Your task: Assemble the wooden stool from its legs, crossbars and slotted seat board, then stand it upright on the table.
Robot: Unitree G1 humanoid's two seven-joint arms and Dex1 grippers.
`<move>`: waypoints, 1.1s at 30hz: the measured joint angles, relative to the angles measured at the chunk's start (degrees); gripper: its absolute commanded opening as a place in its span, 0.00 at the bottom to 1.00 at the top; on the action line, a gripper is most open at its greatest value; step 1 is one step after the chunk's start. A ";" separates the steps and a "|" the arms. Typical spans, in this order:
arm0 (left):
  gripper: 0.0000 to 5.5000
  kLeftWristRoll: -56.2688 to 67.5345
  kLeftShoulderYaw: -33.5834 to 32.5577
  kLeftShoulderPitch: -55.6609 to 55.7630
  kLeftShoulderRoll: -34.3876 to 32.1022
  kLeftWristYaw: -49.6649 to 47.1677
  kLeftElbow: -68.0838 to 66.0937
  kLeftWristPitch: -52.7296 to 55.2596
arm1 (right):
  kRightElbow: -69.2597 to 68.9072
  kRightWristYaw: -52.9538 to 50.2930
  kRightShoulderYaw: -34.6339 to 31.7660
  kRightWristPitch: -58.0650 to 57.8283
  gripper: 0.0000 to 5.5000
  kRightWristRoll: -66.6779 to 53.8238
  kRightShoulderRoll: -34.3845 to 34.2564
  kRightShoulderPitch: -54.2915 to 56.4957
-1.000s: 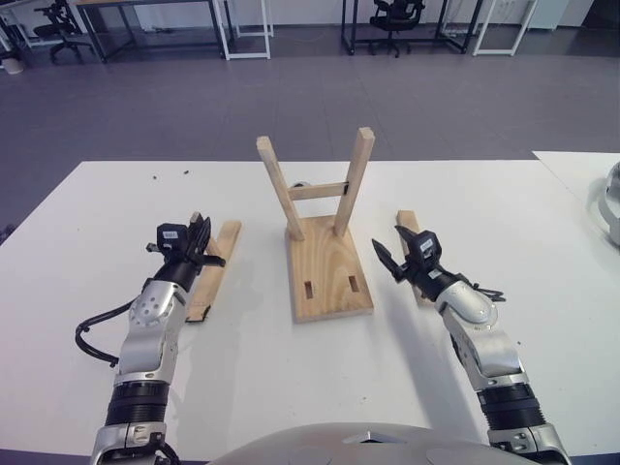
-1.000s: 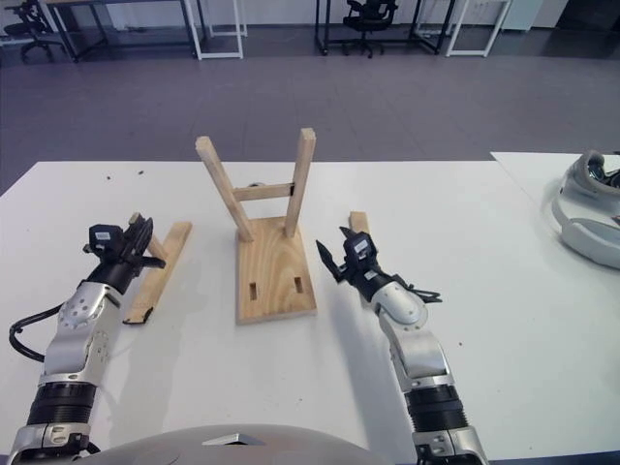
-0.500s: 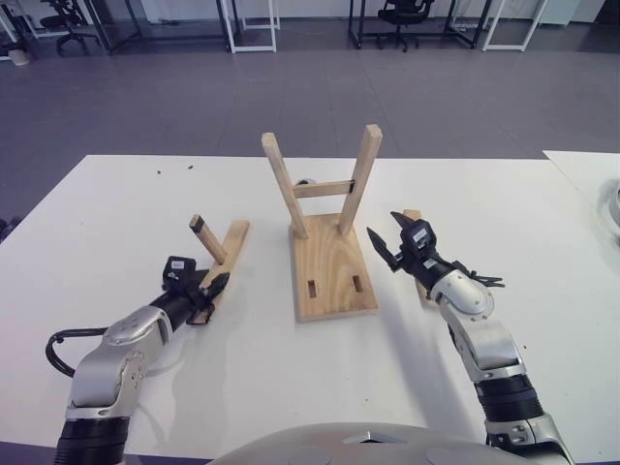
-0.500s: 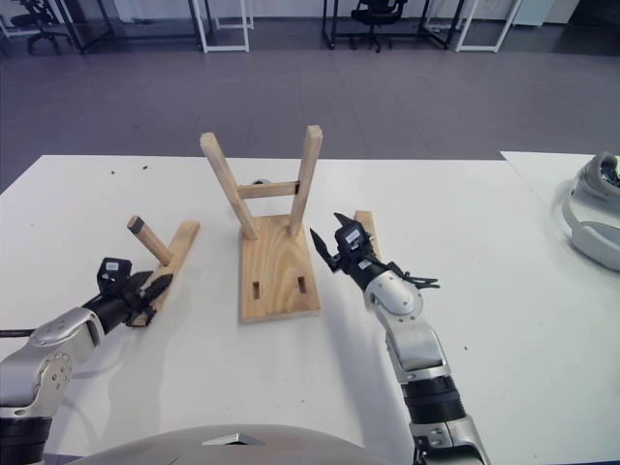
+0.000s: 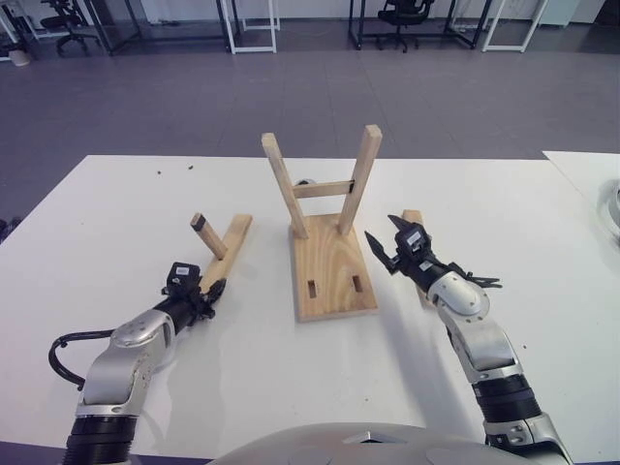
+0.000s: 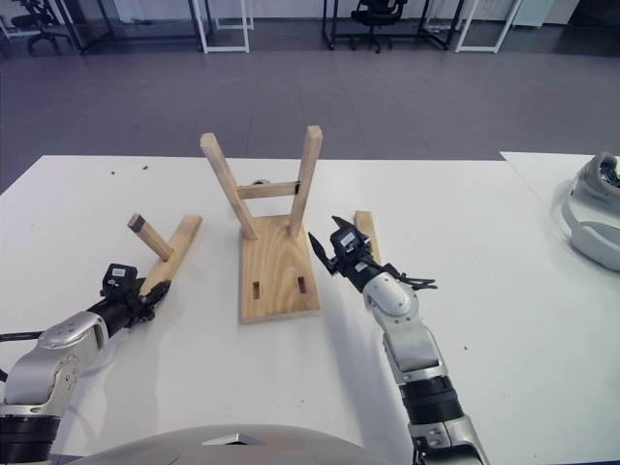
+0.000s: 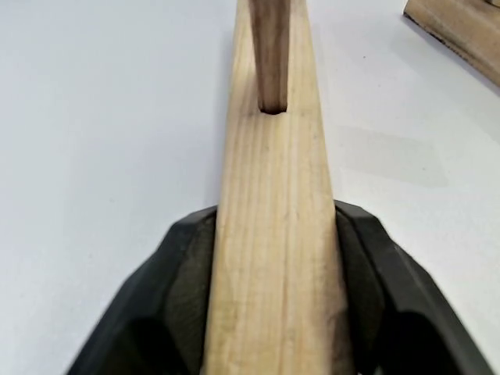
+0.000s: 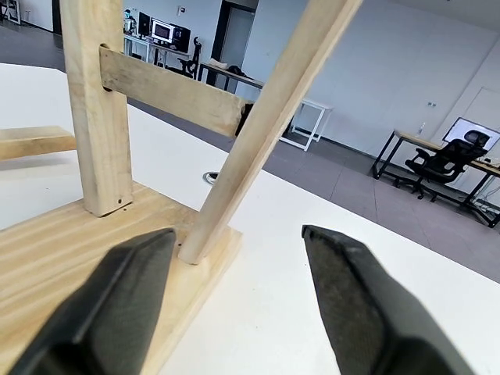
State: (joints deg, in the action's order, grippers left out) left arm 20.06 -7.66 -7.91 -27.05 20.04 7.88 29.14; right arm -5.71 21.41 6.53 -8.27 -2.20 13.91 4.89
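Observation:
The slotted seat board [image 5: 331, 274] lies flat mid-table with two legs [image 5: 283, 186] [image 5: 356, 179] standing in its far slots, joined by a crossbar [image 5: 322, 190]. To the left lies a loose leg [image 5: 229, 245] with a short crossbar stub [image 5: 207, 234] sticking up. My left gripper [image 5: 201, 294] is shut on that leg's near end; in the left wrist view the leg [image 7: 273, 195] runs between both fingers [image 7: 187, 266]. My right gripper [image 5: 386, 248] is open just right of the board, its fingers [image 8: 117, 305] facing the nearer upright leg [image 8: 266, 117]. Another loose leg [image 6: 364, 229] lies behind it.
A white headset [image 6: 594, 215] rests at the table's far right. The seat board's two near slots [image 5: 333, 286] are unfilled. The table's far edge [image 5: 145, 160] runs just behind the stool parts, with open floor, desks and chairs beyond.
My left arm has drawn back toward the near edge, and the loose leg's upright crossbar stub is now in clear view. My right gripper has moved left toward the seat board.

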 measured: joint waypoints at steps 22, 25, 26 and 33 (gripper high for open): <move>0.37 3.97 8.62 30.25 2.74 7.24 18.53 -12.12 | 0.52 -18.40 -23.75 -35.61 0.46 -69.04 -11.02 48.40; 0.37 3.79 8.57 28.57 1.94 9.22 18.65 -12.61 | 0.46 -22.73 -25.34 -38.42 0.35 -74.52 -9.75 47.64; 0.37 3.77 8.60 28.47 1.92 9.59 18.79 -12.73 | 0.47 -23.82 -25.63 -39.47 0.31 -76.21 -9.36 46.46; 0.37 1.77 9.19 26.62 1.26 11.70 18.81 -13.29 | -1.37 -27.25 -24.49 -41.59 0.20 -79.28 -7.14 43.27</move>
State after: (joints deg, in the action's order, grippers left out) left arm 21.83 1.53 18.71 -25.78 31.74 26.68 15.86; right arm -7.07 -5.84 -17.96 -49.86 -81.48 6.76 48.16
